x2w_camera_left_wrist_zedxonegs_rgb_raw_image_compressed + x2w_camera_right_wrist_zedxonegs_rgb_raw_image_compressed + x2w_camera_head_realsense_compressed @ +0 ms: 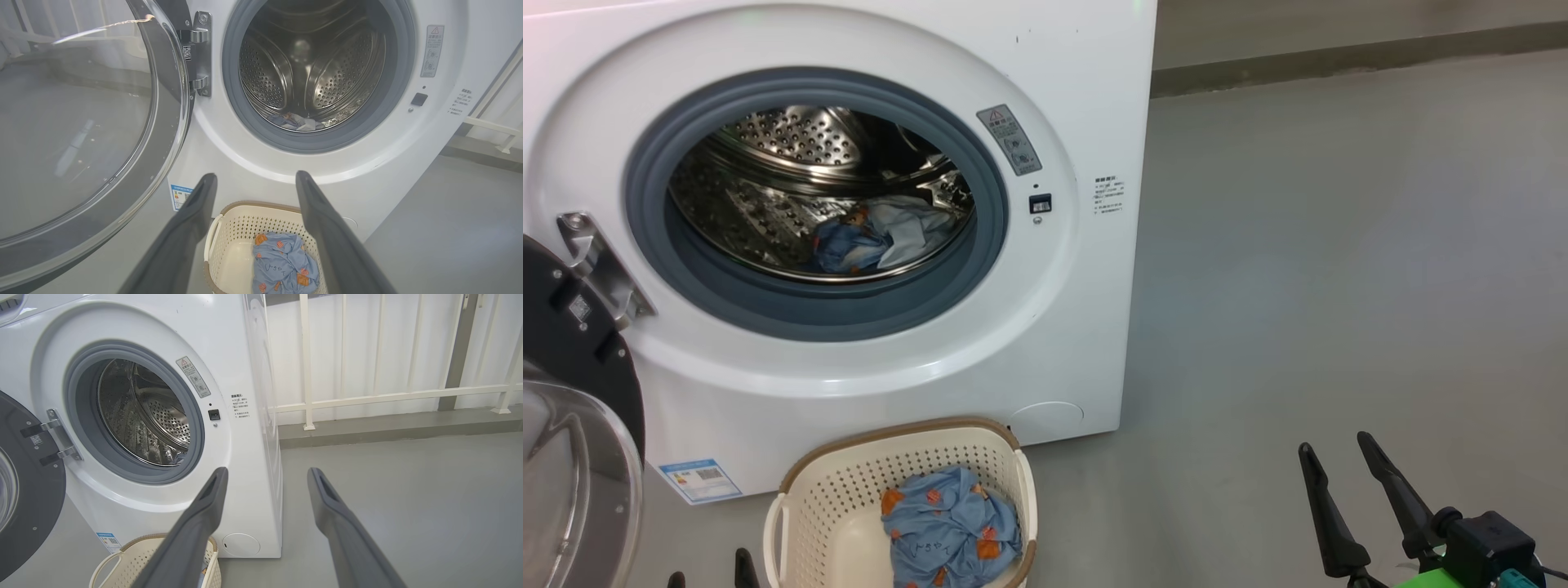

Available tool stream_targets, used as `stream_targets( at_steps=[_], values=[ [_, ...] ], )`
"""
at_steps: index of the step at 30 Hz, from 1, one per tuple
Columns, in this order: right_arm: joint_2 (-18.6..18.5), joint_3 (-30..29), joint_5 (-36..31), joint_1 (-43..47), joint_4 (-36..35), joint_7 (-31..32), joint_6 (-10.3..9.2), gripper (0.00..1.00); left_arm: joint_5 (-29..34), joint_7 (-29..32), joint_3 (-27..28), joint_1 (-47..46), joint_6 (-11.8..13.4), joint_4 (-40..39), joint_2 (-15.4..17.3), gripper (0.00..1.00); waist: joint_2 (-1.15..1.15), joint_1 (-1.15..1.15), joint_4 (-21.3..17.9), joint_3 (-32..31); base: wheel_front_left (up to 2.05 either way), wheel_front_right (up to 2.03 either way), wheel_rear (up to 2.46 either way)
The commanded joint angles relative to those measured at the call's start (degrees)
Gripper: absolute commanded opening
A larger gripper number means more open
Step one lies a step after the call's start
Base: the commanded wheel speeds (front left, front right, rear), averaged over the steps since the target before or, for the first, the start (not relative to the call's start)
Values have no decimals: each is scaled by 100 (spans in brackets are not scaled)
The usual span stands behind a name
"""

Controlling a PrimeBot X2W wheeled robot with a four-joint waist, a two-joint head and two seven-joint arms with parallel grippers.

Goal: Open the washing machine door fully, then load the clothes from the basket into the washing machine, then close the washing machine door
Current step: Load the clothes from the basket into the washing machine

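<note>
The washing machine door stands swung wide on its metal hinge, up and to the left of my left gripper. Its far edge runs off the picture in every view, so I cannot see the whole rim, and reflections cloud the glass bowl. My left gripper's jaws stand wide apart with nothing between them; from the head camera just its two dark tips poke up at the bottom edge. Just ahead of and below those tips sits the basket, close to the foot of the washing machine. Its near end is cut off, and one of my fingers covers its right side. One crumpled light blue piece of the clothes with orange prints lies in it; whether anything lies under it I cannot tell. Higher ahead, in the steel drum, more clothes lie at the bottom: a blue piece beside a pale one, half hidden behind the grey seal from my left wrist. My right gripper hangs well right of the washer over bare floor, jaws likewise spread and empty. From its wrist the basket is mostly hidden behind one finger. The print on the blue label sticker is too small to read.
</note>
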Motion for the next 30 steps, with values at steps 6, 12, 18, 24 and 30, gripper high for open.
stream_targets(
  at_steps=[6, 12, 18, 24, 30],
  values=[
    [-31, 182, -37, -186, -182, -27, 9, 100, 33, 104, 120, -165, 95, -235, 127, 100, 0, 0, -115, 189, 0, 0, 0],
    [20, 210, -26, -269, -188, -27, 9, 100, 10, 367, -9, -242, 66, -138, 162, 100, 0, 0, -268, 382, 0, 0, 0],
    [90, 220, -6, -381, -224, -27, 9, 100, 42, 605, -152, -476, -18, -108, 266, 100, 0, 0, -414, 740, 0, 0, 0],
    [184, 214, 22, -647, -273, -27, 9, 100, -77, 818, -216, -949, -149, 12, 335, 100, 0, 0, -617, 1320, 0, 0, 0],
    [250, 229, 47, -962, -294, -27, 9, 100, -60, 970, -331, -1627, -312, 601, 485, 100, 0, 0, -802, 1898, 0, 0, 0]
  ],
)
